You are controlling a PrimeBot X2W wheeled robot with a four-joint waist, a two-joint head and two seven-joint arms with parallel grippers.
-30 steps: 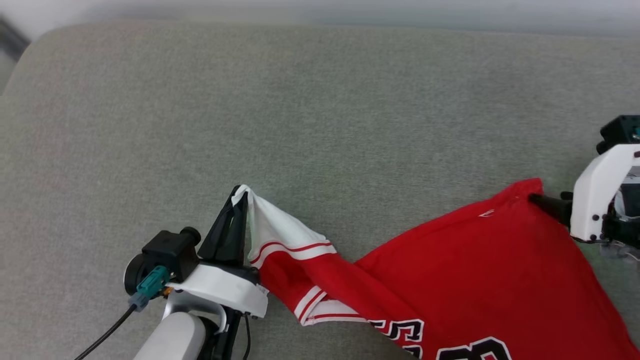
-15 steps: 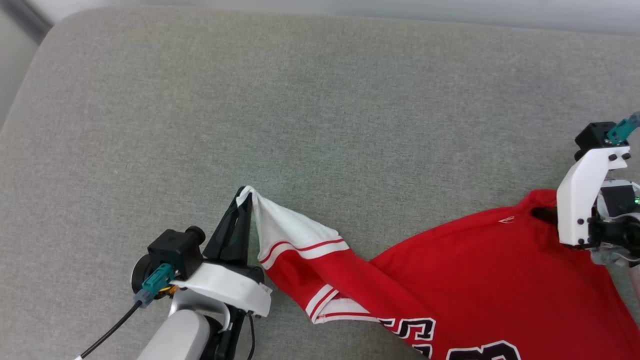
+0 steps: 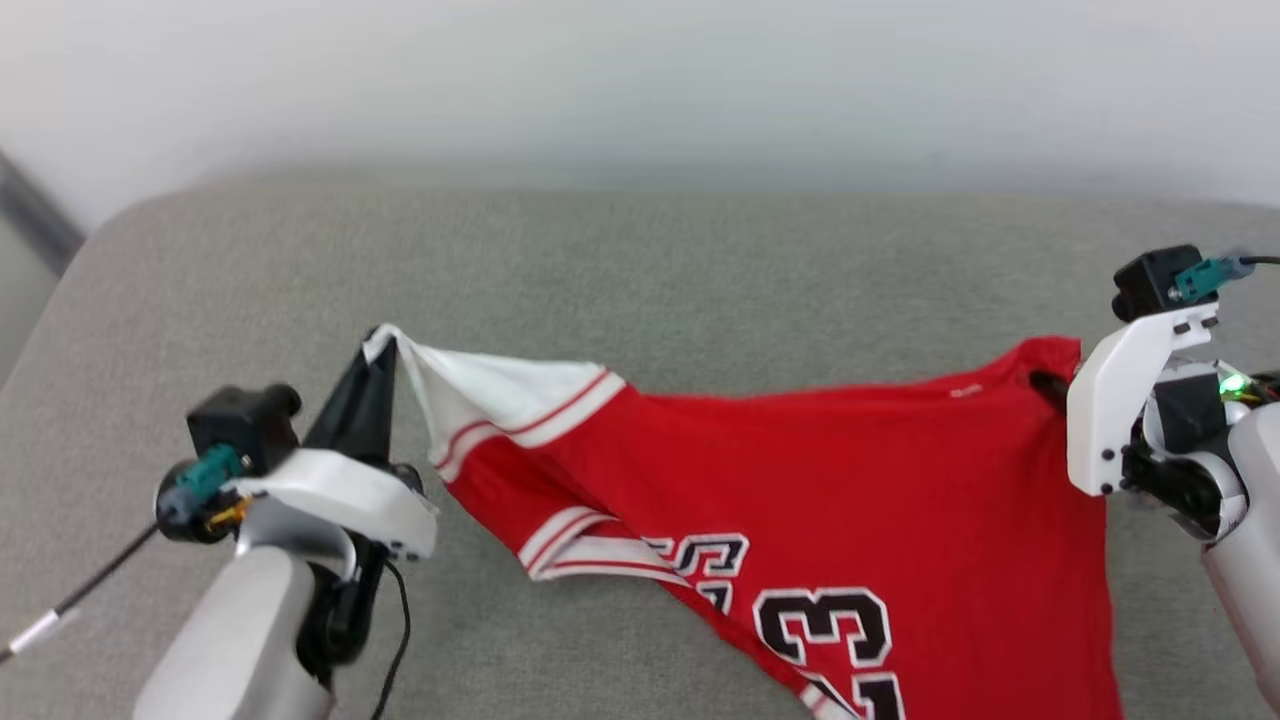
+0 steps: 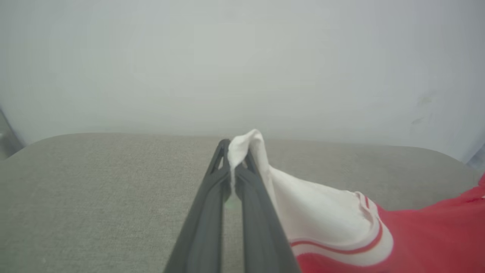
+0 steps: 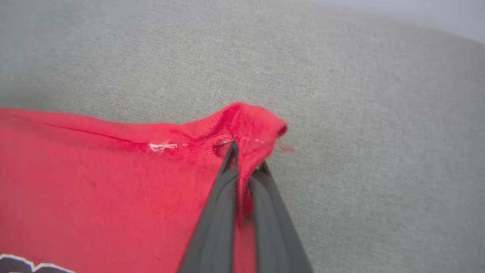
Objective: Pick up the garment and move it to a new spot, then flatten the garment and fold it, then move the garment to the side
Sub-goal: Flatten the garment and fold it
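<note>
1. Now, your shirt [image 3: 820,470] is pulled out wide from left to right over the grey cushion [image 3: 640,260]. The red body is toward the right, and its lower part runs off the near edge of the head view.
2. You can read the black, white-edged "23" [image 3: 825,625] on the near part of the red cloth. A red-and-white striped cuff [image 3: 590,550] lies folded just left of it.
3. Your left gripper [image 3: 383,342] is clenched on the tip of the white sleeve [image 3: 500,390], at the left end of the shirt. In the left wrist view, the white cloth is pinched between the two dark fingers [image 4: 208,212] and pokes out past their tips.
4. Your right gripper [image 3: 1042,381] is clamped on the far right corner of the red cloth. In the right wrist view, a fold of red runs down between its fingers [image 5: 219,220].
5. Beyond the far edge of the cushion you have a plain pale wall [image 3: 640,80].
</note>
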